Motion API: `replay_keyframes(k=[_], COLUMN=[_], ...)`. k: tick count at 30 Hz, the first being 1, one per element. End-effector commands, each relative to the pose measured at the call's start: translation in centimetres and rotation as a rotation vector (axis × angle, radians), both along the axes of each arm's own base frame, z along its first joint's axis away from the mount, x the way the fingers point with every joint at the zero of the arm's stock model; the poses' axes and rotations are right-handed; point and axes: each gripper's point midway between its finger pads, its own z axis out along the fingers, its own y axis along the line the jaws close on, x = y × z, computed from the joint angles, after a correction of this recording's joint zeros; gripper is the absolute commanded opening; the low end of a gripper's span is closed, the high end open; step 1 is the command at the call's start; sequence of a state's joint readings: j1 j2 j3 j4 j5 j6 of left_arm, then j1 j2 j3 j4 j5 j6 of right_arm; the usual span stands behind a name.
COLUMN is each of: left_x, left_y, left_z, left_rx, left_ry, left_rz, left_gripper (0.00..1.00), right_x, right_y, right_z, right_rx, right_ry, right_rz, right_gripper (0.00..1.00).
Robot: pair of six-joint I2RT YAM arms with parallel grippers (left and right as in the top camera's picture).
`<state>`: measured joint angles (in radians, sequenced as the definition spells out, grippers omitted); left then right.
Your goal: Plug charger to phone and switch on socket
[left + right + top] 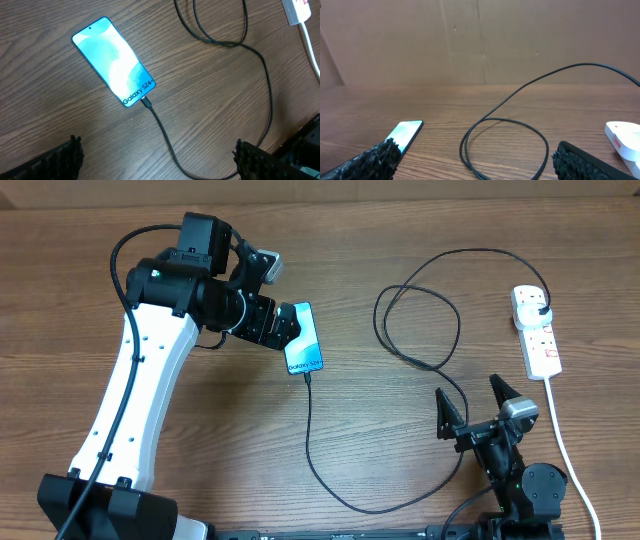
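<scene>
Reading "Galaxy S24", phone (112,60), charger (165,137) seemingly attached, left claw (157,147) spread, right claw (475,147) spread

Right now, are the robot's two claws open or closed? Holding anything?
Left claw: open, holding nothing.
Right claw: open, holding nothing.

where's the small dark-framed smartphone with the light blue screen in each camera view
Overhead: the smartphone lies left of centre, in the upper half.
Left wrist: upper left, lying diagonally, screen up.
Right wrist: lower left, seen at a low angle.
Shared landmark: the thin black charger cable shows in all three views. The overhead and left wrist views show it reaching the smartphone's end.
</scene>
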<state>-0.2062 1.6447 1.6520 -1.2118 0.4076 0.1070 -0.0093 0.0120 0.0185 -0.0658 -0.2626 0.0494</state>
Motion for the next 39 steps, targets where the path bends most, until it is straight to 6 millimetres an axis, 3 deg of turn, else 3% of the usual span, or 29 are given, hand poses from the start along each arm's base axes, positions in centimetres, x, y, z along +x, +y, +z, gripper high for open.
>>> replay_keyframes(k=[1,29,34,39], left_x=[0.0,-0.2,-1.3,-3.6], left_y=[-0.1,-0.1,0.1,1.6], left_z=[0.3,0.5,3.5,8.6], left_rx=[-0.005,-0.005,-0.023,-0.006], left_ry=[-0.006,-0.009,-0.091,-0.270], left_rz=[0.004,0.004,0.004,0.029], left_gripper=[1.00,1.00,1.00,0.99], right_x=[0.0,0.0,0.0,0.0], right_y=[0.0,0.0,0.0,0.0], right_z=[-0.2,-0.2,-0.2,-0.2], right_rx=[0.007,0.007,0.007,0.007], right_ry=[-0.001,-0.001,-0.001,-0.001], right_rz=[-0.003,-0.003,-0.003,-0.003], right_gripper=[1.00,1.00,1.00,1.00])
